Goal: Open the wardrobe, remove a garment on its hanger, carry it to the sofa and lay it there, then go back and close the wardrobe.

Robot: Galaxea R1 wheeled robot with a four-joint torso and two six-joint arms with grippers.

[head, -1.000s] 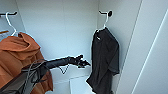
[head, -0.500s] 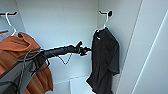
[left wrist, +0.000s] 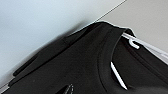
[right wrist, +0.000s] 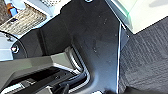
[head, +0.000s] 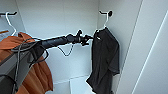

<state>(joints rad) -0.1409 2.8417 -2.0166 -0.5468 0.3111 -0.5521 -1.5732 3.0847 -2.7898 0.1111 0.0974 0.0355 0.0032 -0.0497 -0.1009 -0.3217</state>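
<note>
The wardrobe (head: 57, 20) stands open in the head view, its white inside facing me. The black garment (head: 105, 57) hangs limp at the inside right on a white hanger (head: 106, 22), whose hook is over a black peg. My left arm reaches in from the left, and my left gripper (head: 88, 38) is right at the garment's near shoulder, by the collar. The left wrist view is close on the garment (left wrist: 75, 62), with the hanger (left wrist: 132, 42) showing inside the neckline. The sofa is out of view.
A rust-orange garment (head: 15, 45) hangs on another white hanger (head: 10, 22) at the inside left, just behind my left arm. The open white door (head: 150, 50) stands on the right. The right wrist view shows dark carpet (right wrist: 145, 55) and a wicker basket (right wrist: 25, 18).
My left arm has risen and stretched further right, bringing the gripper from about chest height of the black garment up to its shoulder. The garments have not moved.
</note>
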